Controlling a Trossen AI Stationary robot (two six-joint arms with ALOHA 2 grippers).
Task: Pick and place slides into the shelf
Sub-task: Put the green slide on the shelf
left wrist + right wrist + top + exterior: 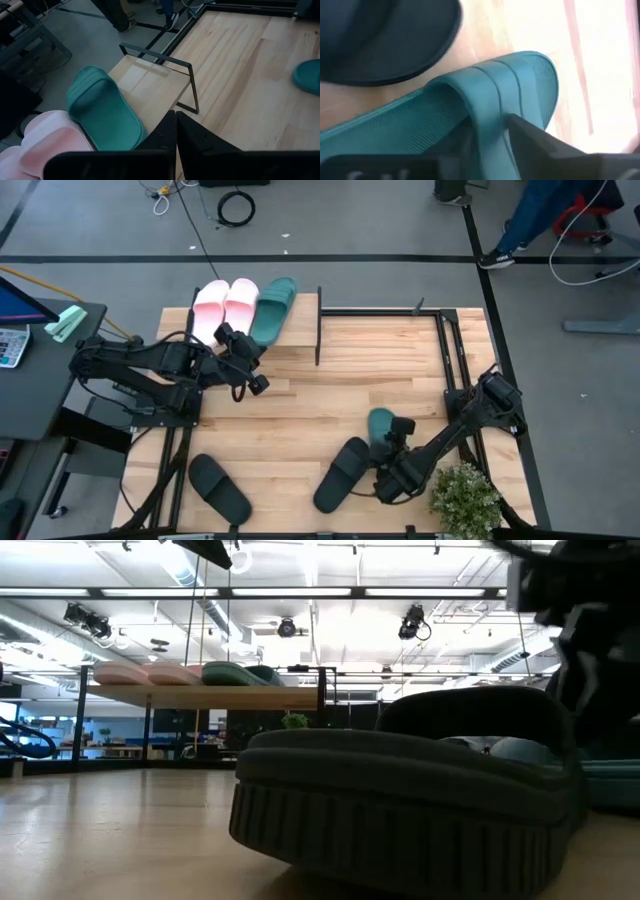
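Step in hand looks like the grab on the second teal slide (381, 421): the right gripper (392, 442) is sitting low over it near the front right of the table (400, 370), beside the black slide (340, 473) and the potted plant (464, 496). In the right wrist view one finger (535, 137) is lying against the teal strap (487, 107) with the other on its far side, so the jaws are straddling the strap and part open; whether they are actually pinching it or just bracketing it, cannot tell. Next move probably calls for closing firmly on the strap, lifting clear of the black slide alongside, then carrying across to the shelf (300, 320) at the back left. Shelf is already holding two pink slides (225, 305) side by side and one teal slide (272, 308) just beside them, with bare plank to that one's right, so that gap is the likely spot. The left gripper (248, 370) is hanging just in front of the shelf edge, fingers (172, 132) pressed together and holding nothing, waiting. Another black slide (218, 488) is lying at the front left, well apart from both arms, not yet handled.
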